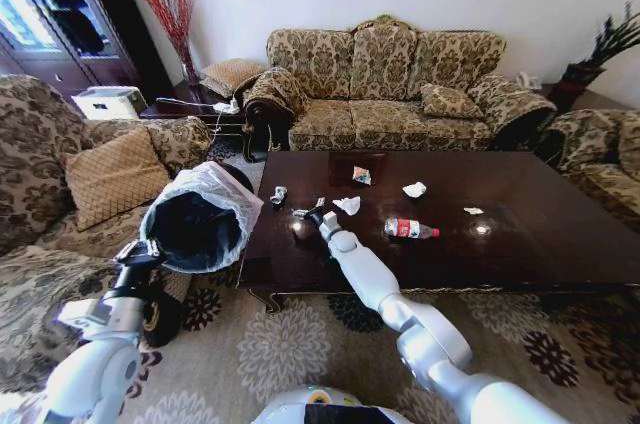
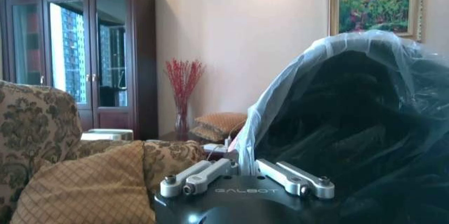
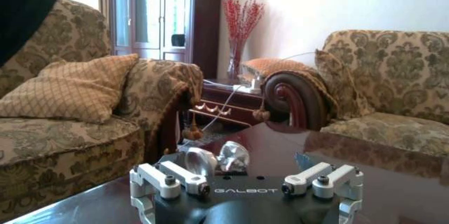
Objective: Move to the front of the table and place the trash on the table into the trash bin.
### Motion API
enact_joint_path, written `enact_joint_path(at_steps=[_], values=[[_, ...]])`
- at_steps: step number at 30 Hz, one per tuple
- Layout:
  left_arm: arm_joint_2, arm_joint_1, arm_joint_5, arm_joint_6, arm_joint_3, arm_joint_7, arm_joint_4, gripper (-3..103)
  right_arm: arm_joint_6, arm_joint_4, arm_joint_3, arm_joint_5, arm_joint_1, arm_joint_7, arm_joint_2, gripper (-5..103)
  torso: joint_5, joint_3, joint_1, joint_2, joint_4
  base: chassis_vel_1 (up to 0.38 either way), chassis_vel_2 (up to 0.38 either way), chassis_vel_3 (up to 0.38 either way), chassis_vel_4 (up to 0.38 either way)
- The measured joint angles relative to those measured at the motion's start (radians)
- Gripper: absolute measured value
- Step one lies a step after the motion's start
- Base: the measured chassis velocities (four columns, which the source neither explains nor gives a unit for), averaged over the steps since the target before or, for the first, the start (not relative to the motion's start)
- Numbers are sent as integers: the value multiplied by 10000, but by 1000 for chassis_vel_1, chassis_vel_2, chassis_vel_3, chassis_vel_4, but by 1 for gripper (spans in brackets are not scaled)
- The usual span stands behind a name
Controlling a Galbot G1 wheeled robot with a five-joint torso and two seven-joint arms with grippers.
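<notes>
The trash bin (image 1: 195,219), black with a pale bag over its rim, hangs tilted at the left end of the table (image 1: 520,244), its mouth facing me. My left gripper (image 1: 148,250) is shut on its rim; up close, the bin (image 2: 350,129) looms past the left gripper (image 2: 242,174). My right gripper (image 1: 312,217) reaches over the table's left part and stands open (image 3: 245,176) just short of a crumpled silvery scrap (image 3: 232,155). More trash lies on the table: white paper wads (image 1: 348,205) (image 1: 414,189), a printed wrapper (image 1: 361,175) and a clear bottle (image 1: 410,229).
A patterned sofa (image 1: 400,84) stands behind the table, and armchairs (image 1: 60,174) flank it on both sides. A small side table (image 1: 195,104) with a vase of red twigs (image 1: 172,14) fills the back left corner. Flowered carpet (image 1: 270,344) lies before the table.
</notes>
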Motion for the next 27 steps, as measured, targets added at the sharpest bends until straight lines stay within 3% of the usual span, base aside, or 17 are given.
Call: enact_joint_path(at_steps=[7, 14, 27], values=[[-13, 61, 0, 7, -20, 24, -160, 0, -182, 491, -448, 410, -277, -156, -9, 100, -3, -2, -2, 2, -1, -110, 93, 106, -97], [-51, 108, 1, 29, -23, 35, -314, 0, -1093, 1227, -1168, 1563, -564, -545, -10, 100, 1, 5, 15, -3, -3, -150, 143, 124, -136], [-178, 217, -22, 163, -14, 141, -600, 0, -1490, 407, -1427, 2388, 326, -599, -12, 100, -1, -2, -1, 2, 1, -11, 9, 5, -6]])
